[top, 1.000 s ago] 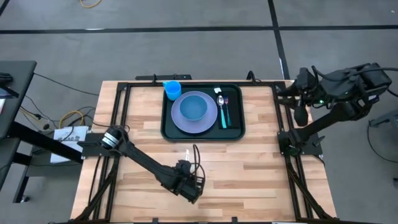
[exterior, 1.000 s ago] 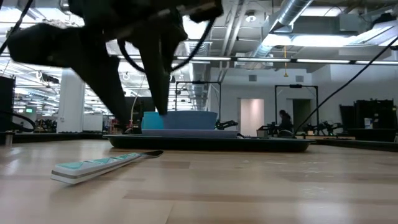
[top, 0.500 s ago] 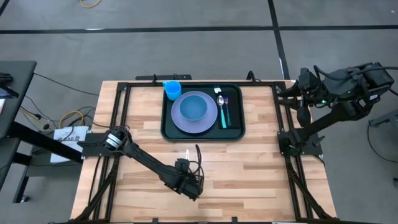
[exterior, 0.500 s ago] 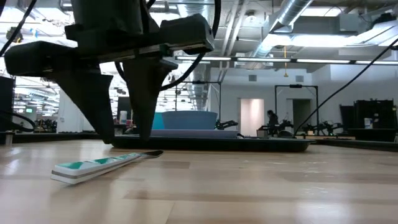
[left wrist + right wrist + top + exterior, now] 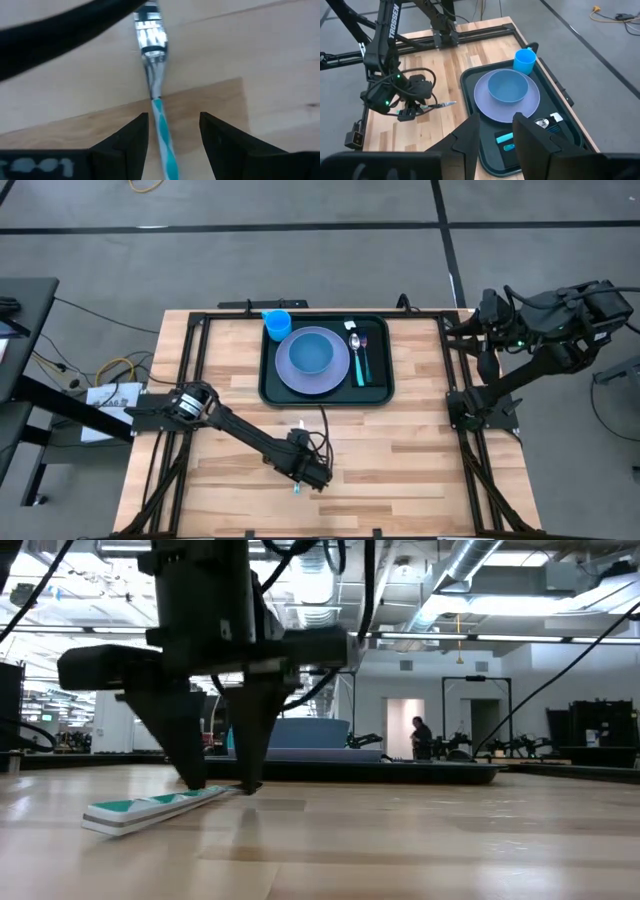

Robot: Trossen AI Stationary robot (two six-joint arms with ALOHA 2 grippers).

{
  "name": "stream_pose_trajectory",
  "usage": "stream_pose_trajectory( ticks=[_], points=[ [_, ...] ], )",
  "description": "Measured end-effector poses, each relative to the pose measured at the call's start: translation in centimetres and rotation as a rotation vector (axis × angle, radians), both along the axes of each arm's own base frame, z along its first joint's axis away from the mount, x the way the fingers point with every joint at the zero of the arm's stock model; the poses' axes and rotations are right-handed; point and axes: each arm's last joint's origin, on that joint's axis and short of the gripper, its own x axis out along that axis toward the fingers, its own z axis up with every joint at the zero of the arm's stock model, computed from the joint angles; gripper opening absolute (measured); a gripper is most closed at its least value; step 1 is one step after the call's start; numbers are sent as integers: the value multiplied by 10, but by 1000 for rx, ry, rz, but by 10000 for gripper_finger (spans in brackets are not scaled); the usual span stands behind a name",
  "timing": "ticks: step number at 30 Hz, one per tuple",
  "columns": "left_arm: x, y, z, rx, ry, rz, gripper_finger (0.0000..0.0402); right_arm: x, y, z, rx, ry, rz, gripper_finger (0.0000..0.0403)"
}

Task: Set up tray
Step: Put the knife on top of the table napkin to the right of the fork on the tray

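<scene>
A utensil [image 5: 151,40] with a teal-and-white striped handle [image 5: 163,131] and a metal end lies flat on the wooden table, near the middle of its front half [image 5: 150,808]. My left gripper [image 5: 172,125] points down over it and is open. One finger stands on each side of the handle with a gap to it, the tips close to the tabletop [image 5: 222,785]. The dark tray [image 5: 268,385] at the far middle holds a lavender plate [image 5: 340,375], a blue bowl [image 5: 311,352] and a blue cup [image 5: 276,324]. My right gripper [image 5: 495,135] waits open, raised at the right edge.
On the tray's right part a spoon [image 5: 351,340] and a teal-handled utensil [image 5: 360,365] lie on a black napkin [image 5: 375,355]. Black frame rails [image 5: 195,350] run along the table's left, right and far sides. Bare wood lies to the right of my left gripper.
My left gripper has come down over the utensil and shifted a little toward the table's far edge, turning slightly. Its fingertips now stand at table height on either side of the handle. The utensil has stayed where it was.
</scene>
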Motion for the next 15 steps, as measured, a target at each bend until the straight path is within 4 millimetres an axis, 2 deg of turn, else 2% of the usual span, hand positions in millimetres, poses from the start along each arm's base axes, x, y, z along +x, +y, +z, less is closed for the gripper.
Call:
stream_pose_trajectory(
  ticks=[15],
  points=[
    [4, -1, -22, -64, 70, -14, 164, 0, 0, 0, -27, 6, 20, 108]
  ],
)
